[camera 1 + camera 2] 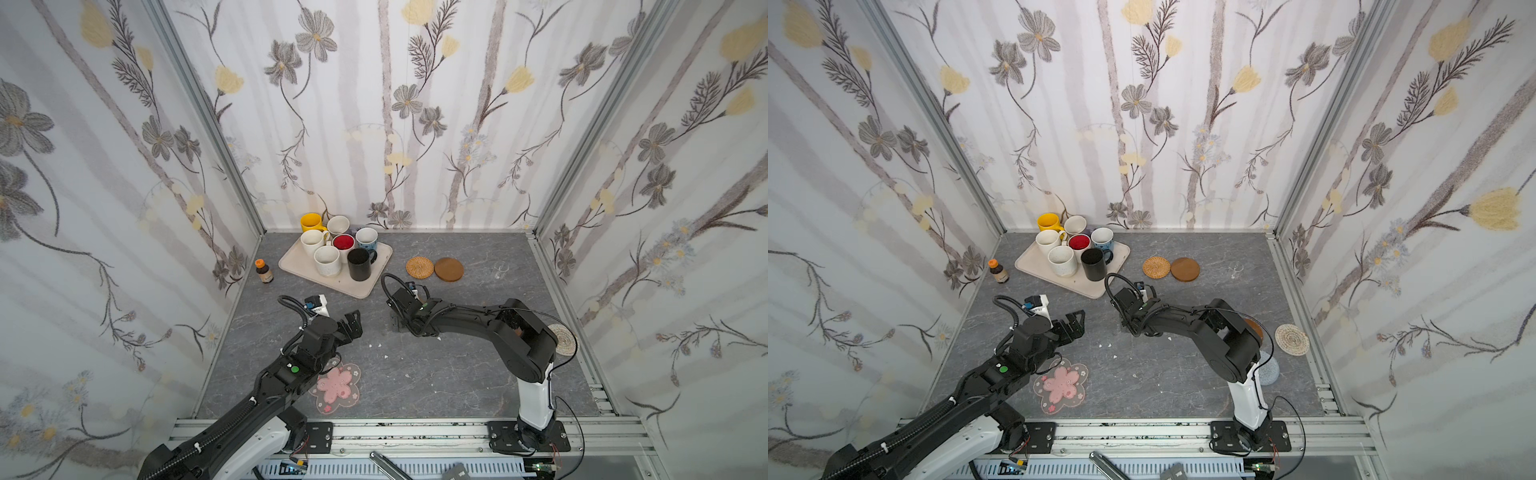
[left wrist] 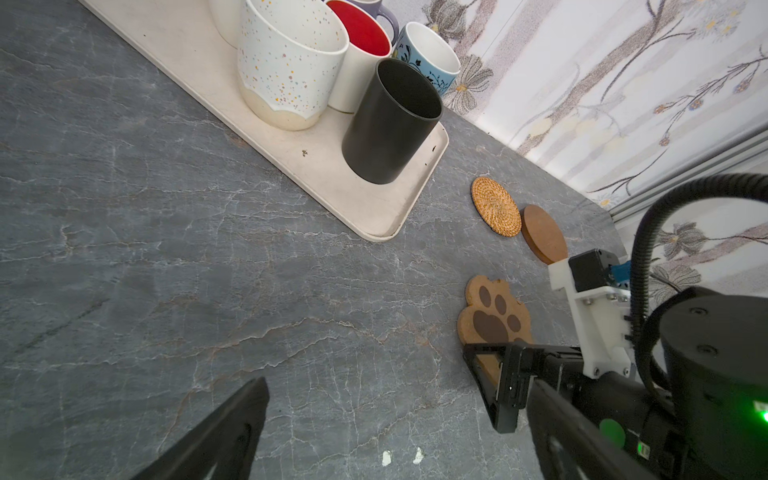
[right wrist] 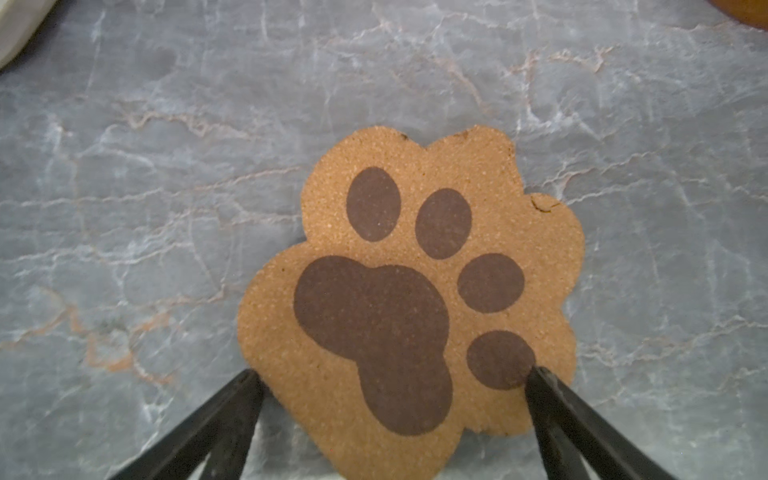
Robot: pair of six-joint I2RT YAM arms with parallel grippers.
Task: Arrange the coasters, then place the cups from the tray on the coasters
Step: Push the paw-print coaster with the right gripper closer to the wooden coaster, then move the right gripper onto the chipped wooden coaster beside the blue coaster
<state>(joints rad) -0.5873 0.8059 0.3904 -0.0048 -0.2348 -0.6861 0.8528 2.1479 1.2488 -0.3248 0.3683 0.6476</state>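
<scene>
Seven cups (image 1: 343,243) stand upright on the tray (image 1: 345,286) at the far left of the worktop (image 1: 415,374) in both top views. Right of the tray, the woven rattan coaster (image 1: 419,267) and a brown wooden coaster (image 1: 449,269) lie flat, just beside each other. The pink blossom coaster (image 1: 337,384) lies near the front edge, partly under the left arm (image 1: 270,386). The beige braided coaster (image 1: 1291,339) lies at the right edge. In a top view the grey-blue knitted coaster (image 1: 1268,368) and a second wooden coaster (image 1: 1255,328) show partly behind the right arm (image 1: 1217,332). The left gripper (image 1: 352,323) hovers over bare worktop, fingers spread wide, holding nothing. The right gripper (image 1: 415,329) points down near the tray's front corner.

In the left wrist view, the black cup (image 2: 390,120) stands at the tray corner. The paw-print coaster (image 2: 494,316) lies flat on the worktop, near the rattan and wooden coasters. The right gripper's fingers (image 2: 505,386) stand over one edge of it.

In the right wrist view, the paw-print coaster lies flat between the two fingers, which are spread wide and grip nothing. One fingertip sits at the coaster's edge; the other overlaps a small toe mark. Whether the tips touch the coaster cannot be told.
</scene>
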